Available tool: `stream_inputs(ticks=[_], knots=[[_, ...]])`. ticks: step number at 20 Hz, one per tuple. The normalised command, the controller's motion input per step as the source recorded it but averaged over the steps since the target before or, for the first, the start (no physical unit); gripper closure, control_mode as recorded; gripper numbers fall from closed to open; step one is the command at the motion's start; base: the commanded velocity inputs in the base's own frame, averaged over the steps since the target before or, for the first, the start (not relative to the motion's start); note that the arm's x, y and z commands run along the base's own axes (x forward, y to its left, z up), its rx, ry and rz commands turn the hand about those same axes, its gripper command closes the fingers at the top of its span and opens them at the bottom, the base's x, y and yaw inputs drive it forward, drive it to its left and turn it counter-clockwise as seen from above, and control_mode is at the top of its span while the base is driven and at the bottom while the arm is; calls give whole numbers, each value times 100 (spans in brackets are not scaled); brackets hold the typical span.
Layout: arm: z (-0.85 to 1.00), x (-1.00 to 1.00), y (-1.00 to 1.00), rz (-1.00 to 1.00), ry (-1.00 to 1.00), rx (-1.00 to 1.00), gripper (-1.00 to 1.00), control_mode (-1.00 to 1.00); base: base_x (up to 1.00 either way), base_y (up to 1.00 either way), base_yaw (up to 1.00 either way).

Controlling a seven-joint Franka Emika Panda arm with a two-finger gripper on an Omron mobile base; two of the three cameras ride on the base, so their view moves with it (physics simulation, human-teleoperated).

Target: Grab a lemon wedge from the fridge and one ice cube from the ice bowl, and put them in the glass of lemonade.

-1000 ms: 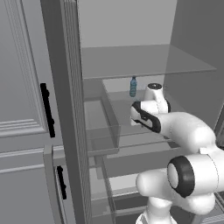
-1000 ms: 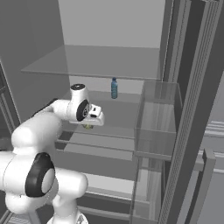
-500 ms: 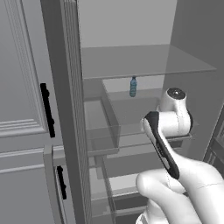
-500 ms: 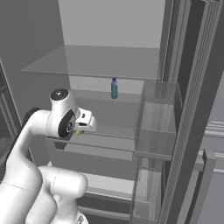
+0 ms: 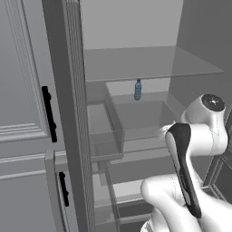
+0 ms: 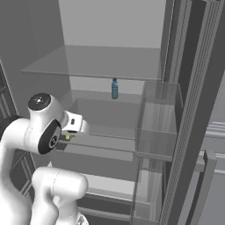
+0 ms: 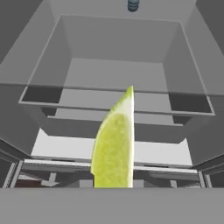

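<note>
We see the lemon wedge (image 7: 114, 144) standing close before the hand camera, yellow-green, its point up and its lower end between the fingers of the tool, so we take the tool to be clenched on the lemon wedge. In the right base view the same wedge (image 6: 68, 137) shows as a small yellow-green speck at the tool (image 6: 66, 138), just under the white end of the arm, in front of the open fridge (image 6: 184, 110) and outside its shelves. Beyond the wedge, in the hand view, lies the inside of the fridge (image 7: 26, 65): a clear-walled shelf tray (image 7: 122, 70) with pale floor, and below it the front edges of lower shelves. Beyond the back rim of that tray stands a small blue bottle (image 7: 133, 5), upright, well behind the wedge. We find the bottle again in the left base view (image 5: 137, 89) and in the right base view (image 6: 114, 88), on the middle glass shelf under a wider glass shelf (image 5: 149, 63). To the left of the fridge opening, in the left base view, stands a light grey panelled cabinet (image 5: 22, 90) with short black handles (image 5: 48, 113), beside the dark edge of the fridge door (image 5: 68, 113).
</note>
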Motion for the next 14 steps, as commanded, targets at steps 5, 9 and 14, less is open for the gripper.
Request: stream_inputs(ticks=[5,9,14], knots=[[30,-86,0,0,-10,0,100,-100,0,0,0],[0,-46,0,0,0,-2,100,100,-49,0,0],[0,0,0,0,0,0,100,100,-100,1,1]])
